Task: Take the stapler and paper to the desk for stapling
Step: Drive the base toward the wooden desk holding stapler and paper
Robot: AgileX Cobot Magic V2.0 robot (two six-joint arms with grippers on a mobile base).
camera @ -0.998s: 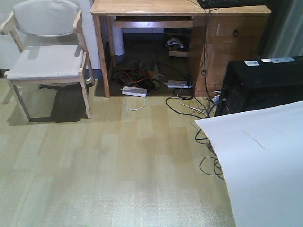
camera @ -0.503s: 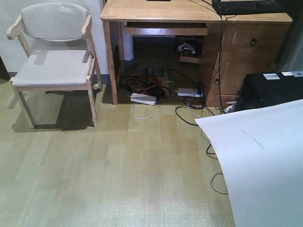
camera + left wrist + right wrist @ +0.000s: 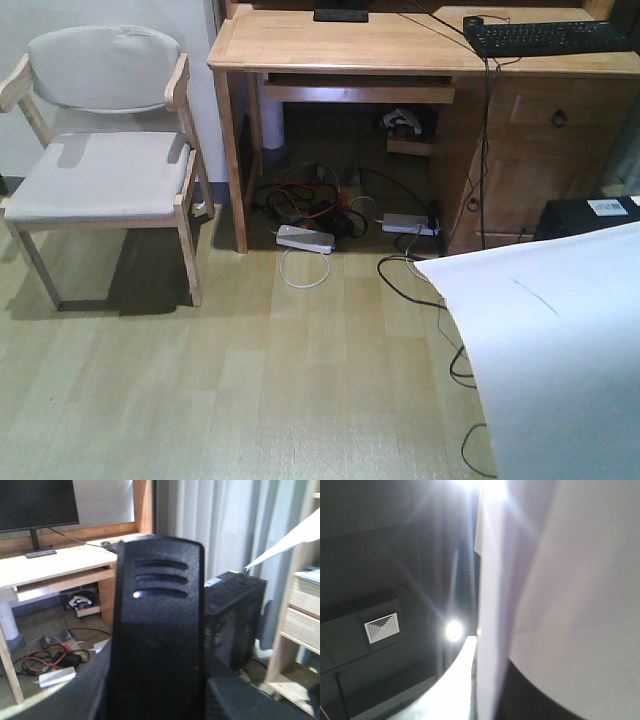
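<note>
The black stapler [image 3: 157, 630] fills the middle of the left wrist view, ribbed end up, with my left gripper [image 3: 158, 697] shut on its lower part; the dark fingers [image 3: 80, 695] show on either side. The white paper [image 3: 560, 360] hangs at the lower right of the front view, with a faint crease mark. In the right wrist view the paper [image 3: 570, 570] stands edge-on against the ceiling, and my right gripper [image 3: 490, 692] is shut on it. The wooden desk [image 3: 330, 45] stands ahead at the top of the front view; the desk [image 3: 50, 565] also appears in the left wrist view.
A padded wooden chair [image 3: 100, 160] stands left of the desk. Cables and power strips [image 3: 305, 238] lie on the floor under it. A black keyboard [image 3: 545, 37] lies on the desk's right part. A black computer case [image 3: 590, 215] stands behind the paper. A wooden shelf unit [image 3: 300, 610] is at the right.
The front view has drawn closer to the desk: more of the tabletop and the keyboard show now. The paper keeps its place in the view.
</note>
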